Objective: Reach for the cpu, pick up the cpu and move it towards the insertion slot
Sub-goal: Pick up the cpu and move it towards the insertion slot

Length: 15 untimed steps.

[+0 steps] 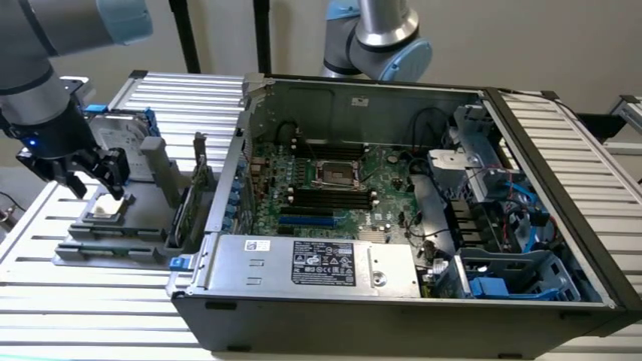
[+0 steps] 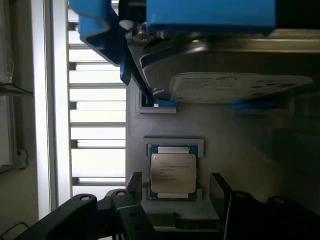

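Note:
The cpu [image 2: 173, 172], a small square chip with a pale metal top, lies flat in a recess of the grey holder [image 2: 235, 150]. In the exterior view the cpu [image 1: 107, 207] sits at the exterior view's left, outside the computer case. My gripper [image 1: 98, 188] hangs just above it, open. Its two dark fingers [image 2: 134, 184] stand on either side of the chip with a gap to it, and nothing is held between them. The insertion slot [image 1: 339, 174], a shiny square frame with a dark centre, sits on the green board inside the open case.
A silver hard drive [image 2: 235, 85] with blue rails stands upright in the holder just beyond the cpu. Cards stand on edge [image 1: 191, 195] between the holder and the case wall [image 1: 233, 188]. A second arm [image 1: 377, 37] rises behind the case. A power supply [image 1: 321, 263] fills the case's front.

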Available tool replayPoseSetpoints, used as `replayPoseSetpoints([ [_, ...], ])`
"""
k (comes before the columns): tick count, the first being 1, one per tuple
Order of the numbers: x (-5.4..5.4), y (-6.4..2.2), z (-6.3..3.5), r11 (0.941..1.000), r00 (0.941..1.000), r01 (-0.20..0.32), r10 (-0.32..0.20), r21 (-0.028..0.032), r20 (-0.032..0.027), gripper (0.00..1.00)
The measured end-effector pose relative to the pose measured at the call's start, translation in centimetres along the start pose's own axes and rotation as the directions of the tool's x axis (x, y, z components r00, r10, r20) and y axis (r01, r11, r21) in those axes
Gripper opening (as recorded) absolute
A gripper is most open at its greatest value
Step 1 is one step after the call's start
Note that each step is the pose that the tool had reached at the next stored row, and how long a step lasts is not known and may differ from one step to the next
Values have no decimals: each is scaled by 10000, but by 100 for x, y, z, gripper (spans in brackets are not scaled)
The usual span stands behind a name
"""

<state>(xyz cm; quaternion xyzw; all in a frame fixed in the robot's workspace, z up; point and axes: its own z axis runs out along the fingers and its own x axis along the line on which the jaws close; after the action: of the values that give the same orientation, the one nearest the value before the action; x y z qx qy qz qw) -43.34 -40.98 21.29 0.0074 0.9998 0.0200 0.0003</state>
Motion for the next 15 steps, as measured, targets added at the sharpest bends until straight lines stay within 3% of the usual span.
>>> replayPoseSetpoints([
  [6,1,38,110,10000,10000,17,-17,7,-2,65],
  [8,1,40,130,10000,10000,24,-24,87,-2,65],
  [13,1,38,173,9993,10000,28,-28,370,1,65],
  [15,0,37,185,9992,10000,31,-31,391,2,65],
])
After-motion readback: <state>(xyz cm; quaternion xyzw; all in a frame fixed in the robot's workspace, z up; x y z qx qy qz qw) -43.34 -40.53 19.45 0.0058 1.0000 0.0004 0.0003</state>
